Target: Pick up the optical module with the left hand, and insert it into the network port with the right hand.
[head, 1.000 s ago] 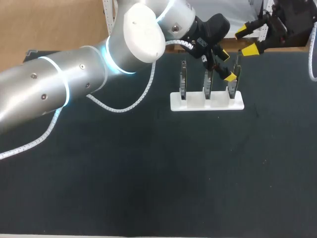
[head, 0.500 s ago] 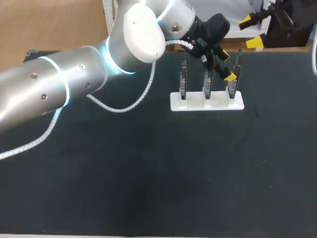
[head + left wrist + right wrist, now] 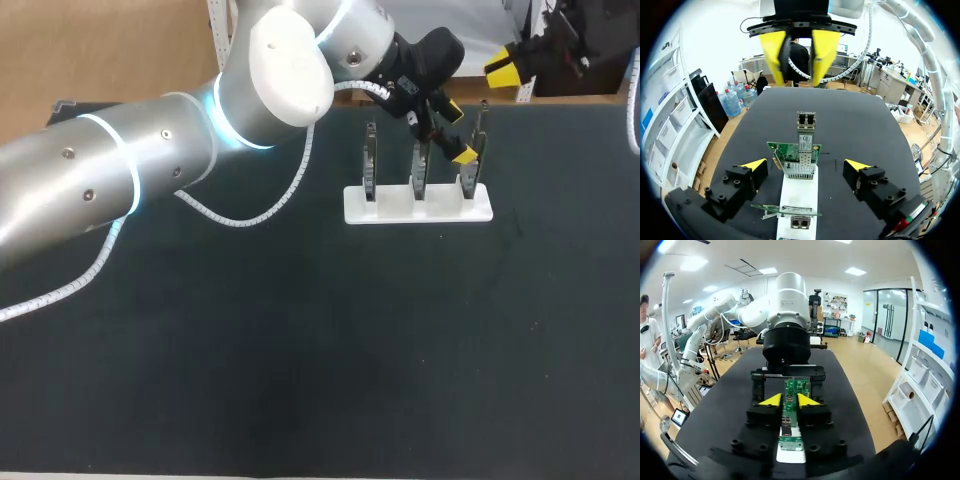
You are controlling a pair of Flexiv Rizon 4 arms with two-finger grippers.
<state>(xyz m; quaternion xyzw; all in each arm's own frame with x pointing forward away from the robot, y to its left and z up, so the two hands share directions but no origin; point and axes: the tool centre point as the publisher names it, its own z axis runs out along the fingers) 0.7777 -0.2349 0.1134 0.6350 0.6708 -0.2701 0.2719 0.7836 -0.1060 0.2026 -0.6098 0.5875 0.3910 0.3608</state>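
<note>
A white stand [image 3: 385,210] holds three upright green network cards. The optical module [image 3: 483,112] sticks up out of the port of the rightmost card [image 3: 468,168]. My left gripper [image 3: 458,131] hangs open by that card. In the left wrist view the module [image 3: 806,125] and its card [image 3: 795,160] stand just ahead of my left gripper [image 3: 806,165], in line with the gap between its spread tips and touching neither. My right gripper [image 3: 507,68] is beyond the stand's right end, past the table's back edge, shut with nothing visibly held. Its tips [image 3: 789,400] sit close together, with the card [image 3: 796,387] showing beyond them.
The stand [image 3: 797,192] sits near the back of the black table mat [image 3: 330,340]. Two more cards [image 3: 370,160] [image 3: 421,165] stand in it, to the left of the one with the module. My left arm [image 3: 150,170] and its white cable cross the table's back left.
My right gripper has drawn back and up from the top of the rightmost card, and its fingers have closed together. The left arm and the cards have not moved.
</note>
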